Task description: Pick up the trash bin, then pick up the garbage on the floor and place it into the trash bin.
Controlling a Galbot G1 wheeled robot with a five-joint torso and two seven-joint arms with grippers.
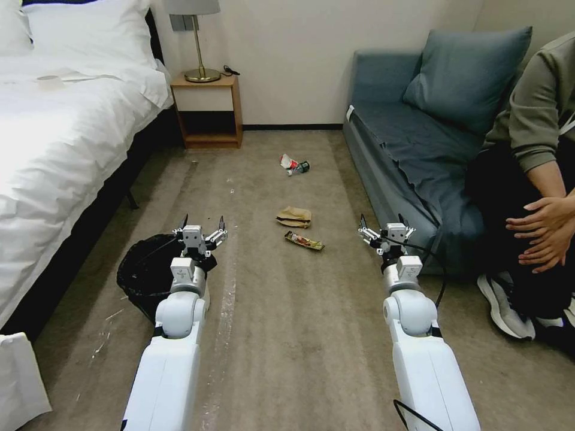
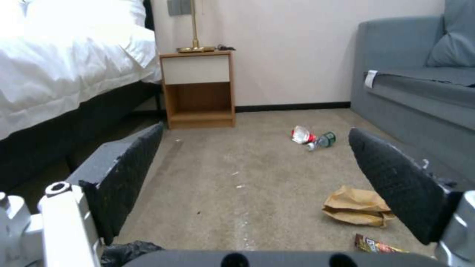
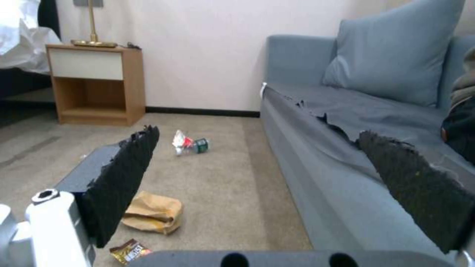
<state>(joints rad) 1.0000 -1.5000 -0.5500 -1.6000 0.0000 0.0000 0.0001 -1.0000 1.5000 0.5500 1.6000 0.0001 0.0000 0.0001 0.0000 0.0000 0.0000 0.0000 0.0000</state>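
Head view shows the left gripper [image 1: 202,230] hovering just beside the rim of the trash bin [image 1: 139,276], which stands on the carpet by the bed; likely it is lined up to take the bin first. Its fingers are spread wide and grasp nothing. The right gripper [image 1: 386,230] hangs beside the sofa, equally spread and empty. Ahead, between the arms, lie the brown paper bag [image 1: 294,216] and snack-bar wrapper [image 1: 304,240]; the red-and-white packet [image 1: 288,161] and small bottle [image 1: 300,167] lie farther off, touching.
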